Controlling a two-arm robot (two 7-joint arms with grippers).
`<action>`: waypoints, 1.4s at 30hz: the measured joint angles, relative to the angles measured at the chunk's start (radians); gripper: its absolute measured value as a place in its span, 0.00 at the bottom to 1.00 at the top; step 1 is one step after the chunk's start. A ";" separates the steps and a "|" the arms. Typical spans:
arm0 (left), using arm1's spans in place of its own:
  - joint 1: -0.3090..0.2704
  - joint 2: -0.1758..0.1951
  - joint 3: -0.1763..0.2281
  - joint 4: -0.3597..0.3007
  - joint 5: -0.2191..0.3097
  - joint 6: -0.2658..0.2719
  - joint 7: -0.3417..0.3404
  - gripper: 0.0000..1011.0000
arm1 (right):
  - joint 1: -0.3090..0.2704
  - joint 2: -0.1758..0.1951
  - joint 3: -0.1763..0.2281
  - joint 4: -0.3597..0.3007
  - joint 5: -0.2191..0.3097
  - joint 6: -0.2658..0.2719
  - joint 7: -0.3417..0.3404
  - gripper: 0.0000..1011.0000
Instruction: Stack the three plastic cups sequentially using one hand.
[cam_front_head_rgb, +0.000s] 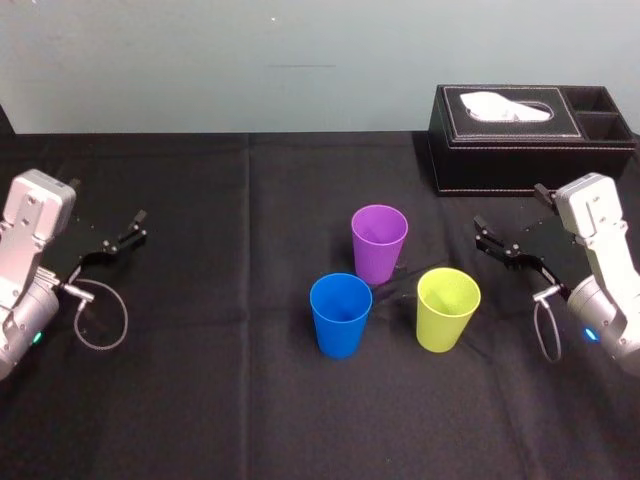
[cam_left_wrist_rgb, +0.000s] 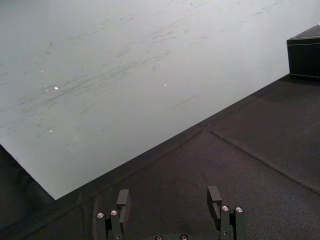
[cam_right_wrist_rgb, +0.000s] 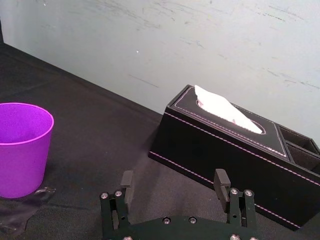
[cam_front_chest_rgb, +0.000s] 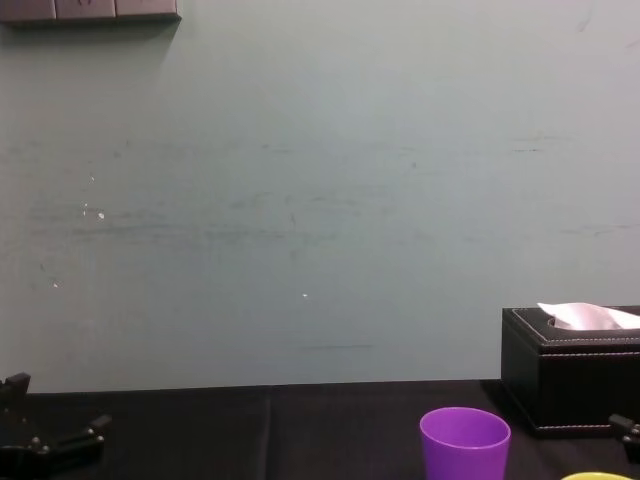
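Note:
Three plastic cups stand upright and apart on the black tablecloth at mid-table. The purple cup (cam_front_head_rgb: 379, 243) (cam_right_wrist_rgb: 22, 150) (cam_front_chest_rgb: 465, 441) is farthest back, the blue cup (cam_front_head_rgb: 340, 314) is in front of it to the left, and the yellow-green cup (cam_front_head_rgb: 447, 308) is in front to the right. To the right of the cups my right gripper (cam_front_head_rgb: 510, 212) (cam_right_wrist_rgb: 174, 179) hovers open with nothing between its fingers, pointing toward the back wall. At the far left my left gripper (cam_front_head_rgb: 122, 234) (cam_left_wrist_rgb: 168, 197) is open and empty, well away from the cups.
A black tissue box (cam_front_head_rgb: 530, 135) (cam_right_wrist_rgb: 235, 155) (cam_front_chest_rgb: 570, 385) with a white tissue stands at the back right, behind the right gripper. A pale wall (cam_front_chest_rgb: 300, 200) closes off the table's far edge. A small glossy black scrap (cam_right_wrist_rgb: 25, 210) lies by the purple cup's base.

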 joint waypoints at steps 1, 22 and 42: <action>0.000 0.000 0.000 0.000 0.000 0.000 0.000 1.00 | 0.000 0.000 0.000 0.000 0.000 0.000 0.000 0.99; 0.000 0.000 0.000 0.000 0.000 0.000 0.000 1.00 | 0.001 0.000 0.000 0.001 0.000 0.000 0.000 0.99; 0.000 0.000 0.000 0.000 0.000 0.000 0.000 1.00 | 0.000 0.000 0.000 0.001 0.000 0.000 0.000 0.99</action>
